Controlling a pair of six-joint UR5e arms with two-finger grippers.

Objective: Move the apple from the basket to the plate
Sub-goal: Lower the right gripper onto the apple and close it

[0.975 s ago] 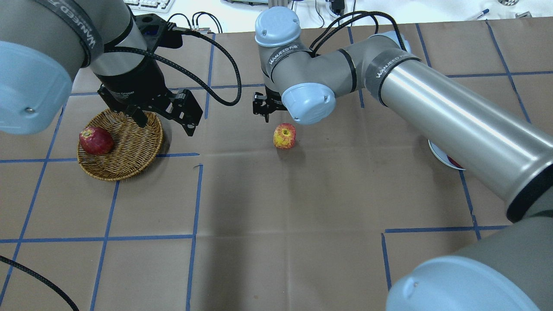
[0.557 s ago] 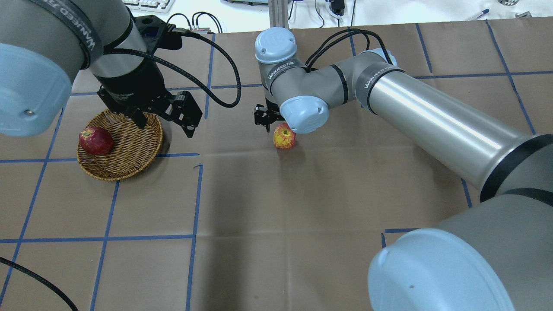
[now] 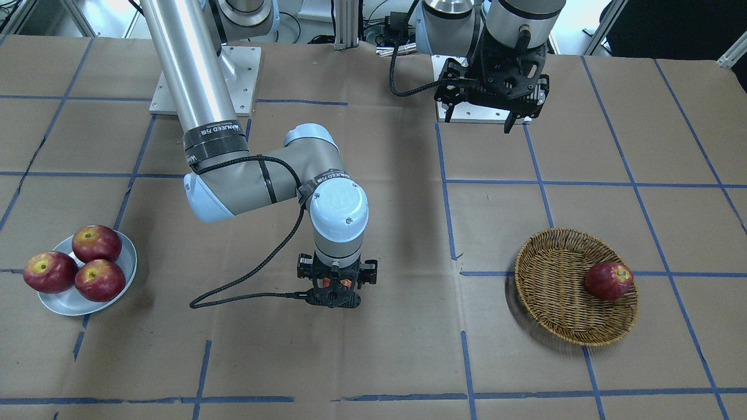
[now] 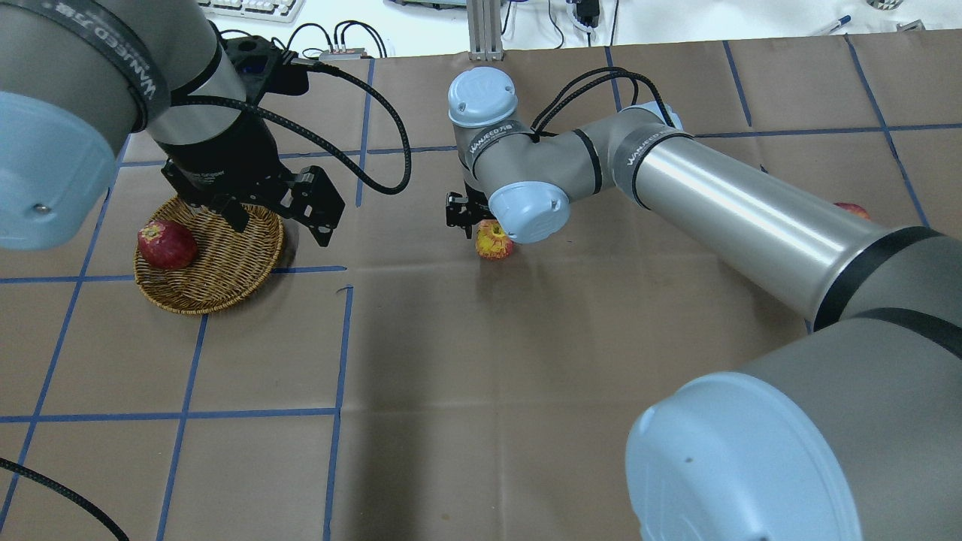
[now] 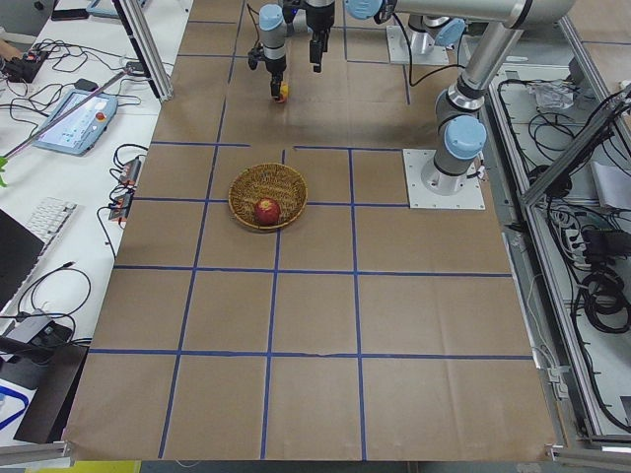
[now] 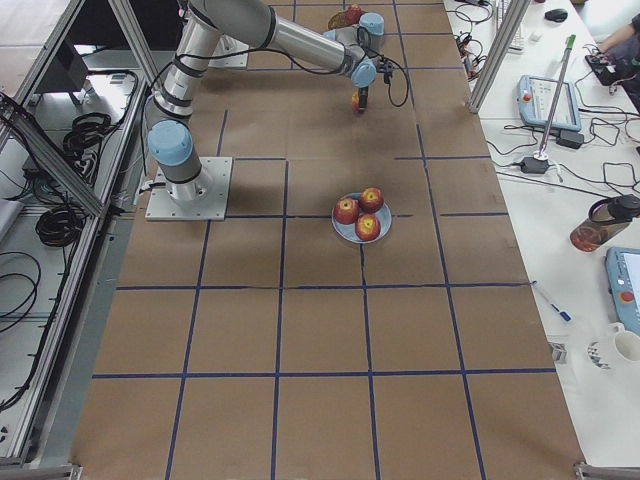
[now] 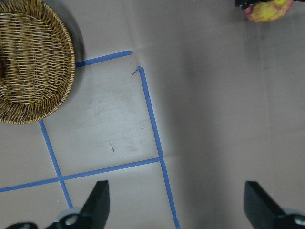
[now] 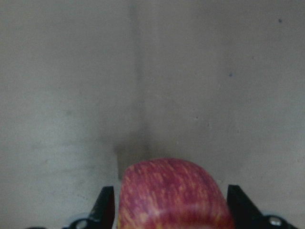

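The apple (image 4: 493, 245) sits on the brown paper table (image 4: 481, 376) near its middle, well apart from both the basket (image 4: 225, 289) and the plate (image 3: 65, 305). It is roundish with no clear long axis. In the overhead view its yellow-streaked face turns up and towards the robot, but the right arm's wrist covers the top, so I cannot tell where the stem hollow points. The right wrist camera sees a red-streaked flank.

The right gripper (image 8: 172, 206) is down at the apple with its jaws spread. One finger stands just beside each flank, and a thin gap shows on at least one side.

The left gripper (image 4: 276, 220) hangs above the table beside the basket's far rim. Its jaws are wide apart and hold nothing.

One dark red apple (image 4: 167, 244) lies in the basket against its wall. Three dark red apples (image 3: 76, 265) crowd the plate, touching one another.
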